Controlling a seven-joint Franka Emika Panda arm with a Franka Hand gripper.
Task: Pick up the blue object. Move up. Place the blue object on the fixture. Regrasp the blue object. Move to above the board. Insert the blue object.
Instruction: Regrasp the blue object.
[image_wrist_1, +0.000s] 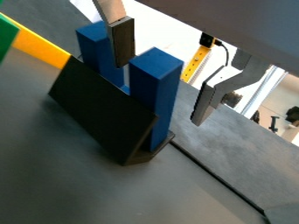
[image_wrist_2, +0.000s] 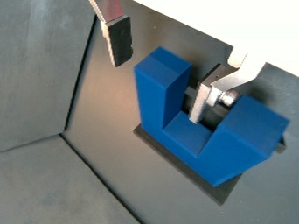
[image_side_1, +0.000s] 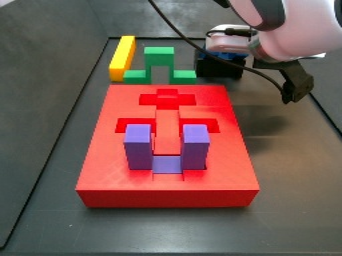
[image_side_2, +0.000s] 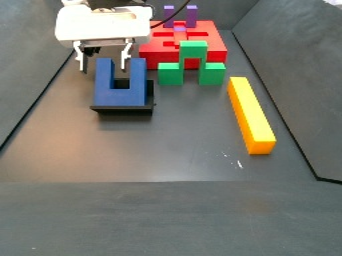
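Blue object (image_side_2: 119, 82) rests on fixture (image_side_2: 123, 104), open claw (image_side_2: 104, 62) straddling a prong.

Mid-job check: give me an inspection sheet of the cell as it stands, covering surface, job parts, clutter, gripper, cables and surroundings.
Surface: dark grey floor with raised side walls.
Blue object: sits on the fixture, prongs pointing toward the gripper.
Board: red board close to the fixture; a purple U-block stands in one recess.
Clutter: green U-block beside the board; yellow bar lying flat on the floor.
Gripper: over the blue object, jaws open; one finger sits in the gap between the prongs, the other finger outside a prong. Not clamped.
Cables: black cable running to the wrist.
Surroundings: bright room beyond the wall, blurred in a wrist view.
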